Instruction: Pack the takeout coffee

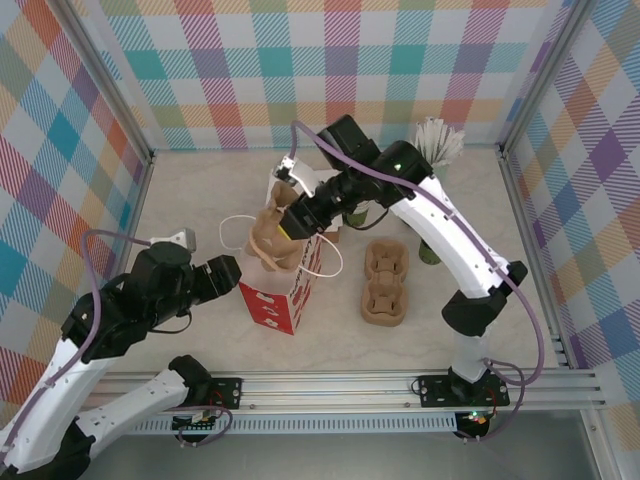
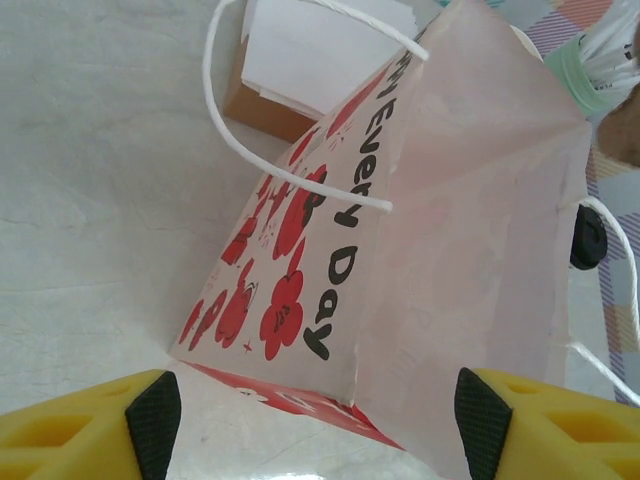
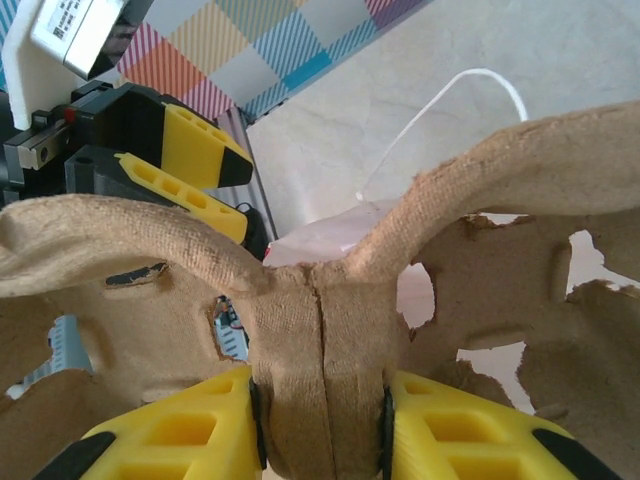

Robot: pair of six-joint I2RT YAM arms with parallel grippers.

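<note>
A brown pulp cup carrier [image 3: 320,300] hangs over the open top of the white paper bag with red flowers [image 1: 283,297], and my right gripper [image 3: 320,425] is shut on the carrier's middle ridge. From above, that carrier [image 1: 272,236] sits at the bag's mouth with the right gripper [image 1: 300,224] beside it. My left gripper [image 2: 320,420] is open, its pads apart on either side of the bag's top corner [image 2: 350,395], touching nothing. The left gripper [image 1: 232,270] stands just left of the bag. Dark green shapes [image 1: 429,251] show behind the right arm; I cannot tell whether one is the takeout coffee.
A second pulp carrier [image 1: 385,285] lies flat right of the bag. The pale green tumbler of white sticks [image 1: 436,142] stands at the back right. A brown box with white paper [image 2: 300,60] sits behind the bag. Checked walls enclose the table on three sides.
</note>
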